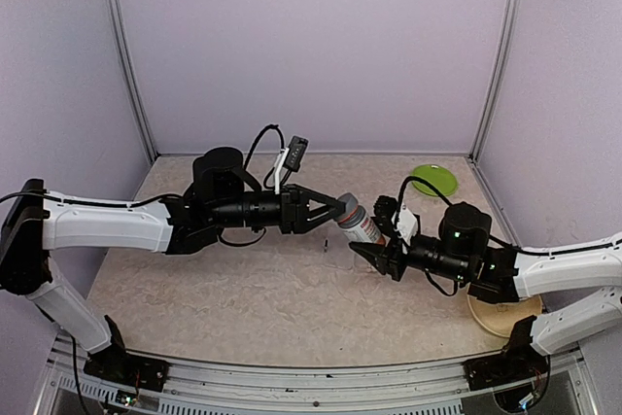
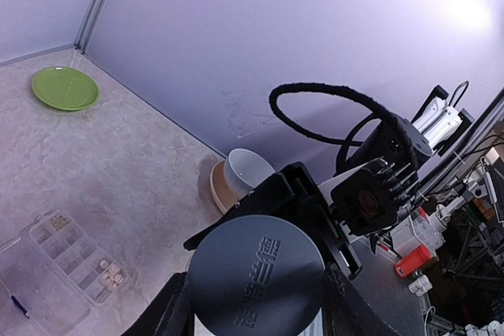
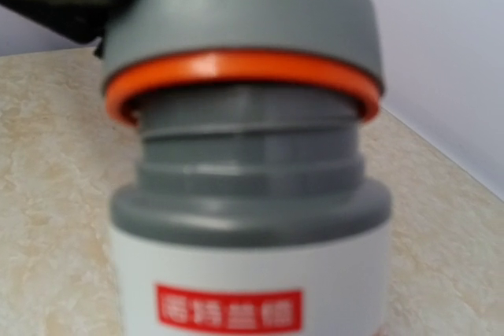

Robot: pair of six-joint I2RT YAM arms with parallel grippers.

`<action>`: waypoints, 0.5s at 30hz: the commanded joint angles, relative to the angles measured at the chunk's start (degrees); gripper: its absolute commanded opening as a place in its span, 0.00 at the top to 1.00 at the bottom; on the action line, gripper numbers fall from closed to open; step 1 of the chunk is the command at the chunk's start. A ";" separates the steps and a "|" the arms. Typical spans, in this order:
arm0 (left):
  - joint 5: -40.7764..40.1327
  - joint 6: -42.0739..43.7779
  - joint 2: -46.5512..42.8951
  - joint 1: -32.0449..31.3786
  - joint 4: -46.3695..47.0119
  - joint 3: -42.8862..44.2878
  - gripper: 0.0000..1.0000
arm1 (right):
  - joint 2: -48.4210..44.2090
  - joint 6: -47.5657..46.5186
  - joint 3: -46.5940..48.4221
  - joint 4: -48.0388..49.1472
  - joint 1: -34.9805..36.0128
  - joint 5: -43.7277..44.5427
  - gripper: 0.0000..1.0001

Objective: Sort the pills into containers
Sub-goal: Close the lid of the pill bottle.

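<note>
Grey cap point(image 2: 256, 281) of a white bottle point(image 1: 362, 225) sits clamped in the left pincer point(image 1: 340, 209); the right pincer point(image 1: 374, 245) grips the bottle's body. On the desk point(image 1: 243, 289) lies the clear pill box point(image 2: 35, 231), one thin dark stick-like thing just beside its compartments point(image 2: 67, 245).

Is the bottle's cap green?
No, the bottle has a grey cap with an orange ring.

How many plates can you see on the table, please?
2: green plate, far right corner; tan plate under the white bowl, near right. Others may be hidden.
</note>
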 commanded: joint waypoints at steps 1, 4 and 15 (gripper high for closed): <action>-2.58 0.44 1.10 -1.19 -3.39 2.78 0.56 | 0.07 -0.04 3.12 0.35 0.55 3.29 0.84; -5.53 -0.34 1.80 -1.50 -6.28 3.91 0.56 | 0.56 -0.04 4.26 -1.05 1.15 6.32 0.84; -9.77 -4.23 5.01 -1.90 -11.83 6.28 0.56 | 2.73 -4.38 6.60 -3.51 5.85 17.60 0.85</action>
